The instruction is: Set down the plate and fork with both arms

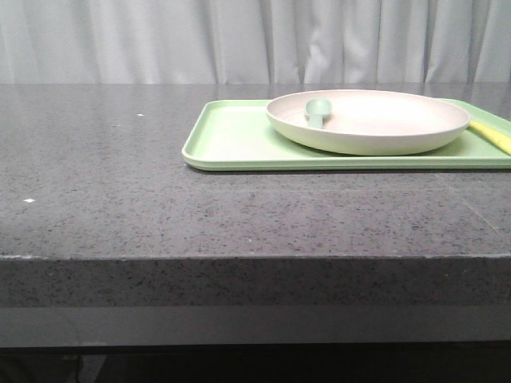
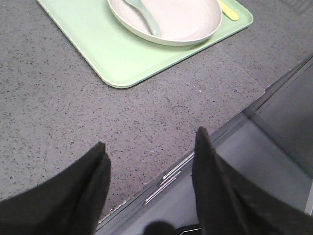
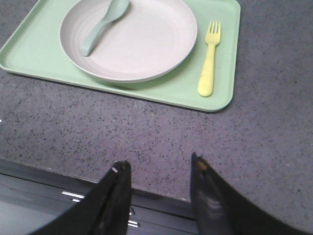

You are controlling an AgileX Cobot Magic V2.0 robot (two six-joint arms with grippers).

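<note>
A cream-beige round plate (image 1: 383, 128) (image 2: 181, 22) (image 3: 142, 44) rests on a light-green tray (image 1: 231, 140) (image 2: 112, 54) (image 3: 29, 54) at the right of the dark table. A grey-green spoon (image 1: 317, 112) (image 2: 146, 19) (image 3: 100, 27) lies in the plate. The pale-yellow fork (image 3: 209, 61) (image 1: 491, 137) (image 2: 229, 11) lies on the tray beside the plate, tines pointing away. My left gripper (image 2: 150, 142) hangs open and empty over the table's near edge, well short of the tray. My right gripper (image 3: 160, 164) is also open and empty at the near edge, in front of the tray. Neither arm shows in the front view.
The speckled dark-grey tabletop (image 1: 96, 175) stretches bare to the left of the tray. Its front edge (image 1: 239, 257) drops to a grey frame below. A pale curtain (image 1: 239, 40) hangs behind the table.
</note>
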